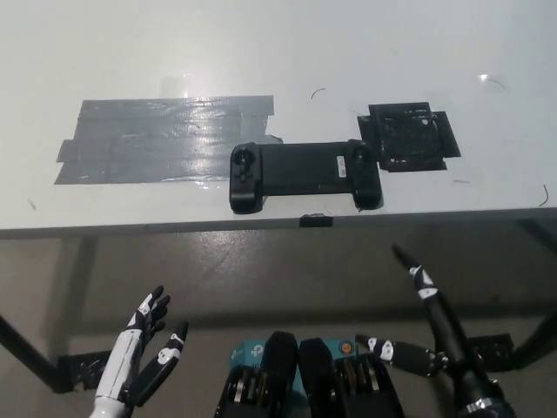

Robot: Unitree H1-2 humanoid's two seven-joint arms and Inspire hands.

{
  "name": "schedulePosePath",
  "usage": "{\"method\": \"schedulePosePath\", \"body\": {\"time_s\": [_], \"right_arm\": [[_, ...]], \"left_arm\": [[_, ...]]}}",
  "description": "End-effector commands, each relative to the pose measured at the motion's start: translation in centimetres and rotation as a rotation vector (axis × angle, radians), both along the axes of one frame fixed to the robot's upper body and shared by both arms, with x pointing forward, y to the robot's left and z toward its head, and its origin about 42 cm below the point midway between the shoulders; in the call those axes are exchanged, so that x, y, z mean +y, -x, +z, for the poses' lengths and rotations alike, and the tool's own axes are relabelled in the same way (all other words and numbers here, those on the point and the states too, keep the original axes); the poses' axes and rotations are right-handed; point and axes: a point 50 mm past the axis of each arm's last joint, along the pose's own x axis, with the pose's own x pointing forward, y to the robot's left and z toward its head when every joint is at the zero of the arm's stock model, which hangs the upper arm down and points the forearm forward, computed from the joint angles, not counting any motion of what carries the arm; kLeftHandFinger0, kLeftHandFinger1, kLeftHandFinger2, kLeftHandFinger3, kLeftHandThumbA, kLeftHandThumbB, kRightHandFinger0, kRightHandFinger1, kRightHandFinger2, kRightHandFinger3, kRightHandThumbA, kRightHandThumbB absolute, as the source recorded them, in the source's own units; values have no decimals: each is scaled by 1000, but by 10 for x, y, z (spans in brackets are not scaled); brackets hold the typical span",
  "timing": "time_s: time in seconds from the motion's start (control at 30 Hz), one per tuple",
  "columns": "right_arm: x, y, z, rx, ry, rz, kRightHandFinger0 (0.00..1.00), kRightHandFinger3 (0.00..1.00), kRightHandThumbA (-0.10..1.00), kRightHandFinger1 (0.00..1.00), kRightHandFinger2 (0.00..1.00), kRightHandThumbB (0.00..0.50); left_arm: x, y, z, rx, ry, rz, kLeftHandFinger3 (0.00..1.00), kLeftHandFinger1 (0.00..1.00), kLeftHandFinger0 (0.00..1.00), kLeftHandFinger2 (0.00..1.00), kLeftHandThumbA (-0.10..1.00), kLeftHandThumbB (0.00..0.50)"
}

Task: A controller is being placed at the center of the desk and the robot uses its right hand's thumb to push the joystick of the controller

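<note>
- Controller (pixel 304 174) lies flat on the white worktop (pixel 261 52), near its front edge and roughly mid-width, long axis running left to right across your view.
- Grips hang down at both ends; a round stick, the joystick (pixel 243 159), shows on the left end. Right end (pixel 361 155) also carries a round control, but you cannot tell from here whether it is a second stick or a button cluster.
- Flanking marks: a broad patch of grey tape (pixel 161 139) just left of it and behind, a smaller patch of black tape (pixel 409 137) just right and behind. A small black clip or tab (pixel 316 220) sits on the worktop's edge in front of the controller.
- Right robot hand (pixel 418 331), black, is below the worktop's front edge, off the surface, fingers spread wide and holding nothing; one finger points up toward the edge.
- Key relation: the controller is ahead of that hand, higher, and offset to its left. The right end is the nearer one; the clear joystick is at the far, left end, so you would need to reach up, forward and just past your midline.
- Left robot hand (pixel 144 348), white, rests low at lower left, fingers apart and empty. It sits nearer the left stick's side, but the task names the right thumb.
- Judgement: push not yet begun; no contact with the controller.
</note>
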Motion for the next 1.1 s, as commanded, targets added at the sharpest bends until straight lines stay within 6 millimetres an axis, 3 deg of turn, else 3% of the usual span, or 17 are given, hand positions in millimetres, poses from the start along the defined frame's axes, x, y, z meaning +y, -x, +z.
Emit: {"method": "schedulePosePath", "body": {"time_s": [0.0,0.07,0.1,0.13,0.17,0.27,0.3,0.37,0.4,0.5,0.53,0.67,0.7,0.77,0.83,1.07], "right_arm": [[-1,-20,59,-192,-80,-30,1000,1000,1000,1000,1000,242],[-1,-20,59,-190,-80,-31,1000,1000,1000,1000,1000,242],[-1,-23,62,-198,-80,-36,1000,1000,1000,1000,1000,205],[-1,-46,90,-253,-87,-66,1000,1000,1000,1000,1000,220],[-1,-56,100,-267,-97,-71,1000,1000,1000,1000,1000,206],[-1,-64,108,-270,-110,-68,1000,1000,1000,1000,1000,199],[0,-81,121,-269,-149,-55,1000,1000,1000,1000,1000,160],[1,-87,126,-263,-161,-51,1000,1000,1000,1000,1000,154],[3,-103,136,-246,-162,-55,1000,1000,1000,1000,1000,153],[3,-103,136,-243,-163,-55,1000,1000,1000,1000,1000,151],[9,-131,147,-169,-185,-59,1000,1000,1000,1000,1000,193],[13,-153,151,-112,-154,-75,1000,1000,1000,1000,1000,222],[18,-168,154,-101,-128,-80,1000,1000,1000,1000,1000,213],[18,-170,154,-99,-125,-81,1000,1000,1000,1000,1000,213],[24,-197,152,-50,-100,-104,1000,1000,1000,1000,1000,235],[31,-221,145,9,-93,-127,1000,1000,1000,1000,1000,256]], "left_arm": [[-5,-3,13,-70,-7,-27,1000,1000,1000,1000,648,0],[-5,-3,13,-70,-7,-27,1000,1000,1000,1000,649,0],[-5,-3,13,-71,-8,-27,1000,1000,1000,1000,638,0],[-6,-3,13,-71,-10,-29,1000,1000,1000,1000,635,0],[-6,-3,13,-74,-14,-28,1000,1000,1000,1000,634,0],[-6,-3,14,-74,-11,-25,1000,1000,1000,1000,629,0],[-6,-3,15,-72,-12,-22,1000,1000,1000,1000,629,0],[-6,-4,14,-70,-13,-21,1000,1000,1000,1000,630,0],[-6,-5,15,-75,-12,-22,1000,1000,1000,1000,631,0],[-6,-5,15,-75,-12,-22,1000,1000,1000,1000,633,0],[-7,-6,17,-78,-3,-27,1000,1000,1000,1000,634,0],[-7,-7,18,-83,-8,-30,1000,1000,1000,1000,635,0],[-6,-7,17,-84,-8,-30,1000,1000,1000,1000,635,0],[-6,-7,17,-84,-8,-30,1000,1000,1000,1000,634,0],[-8,-10,19,-96,-11,-34,1000,1000,1000,1000,643,0],[-8,-13,21,-107,-4,-38,1000,1000,1000,1000,659,0]]}}
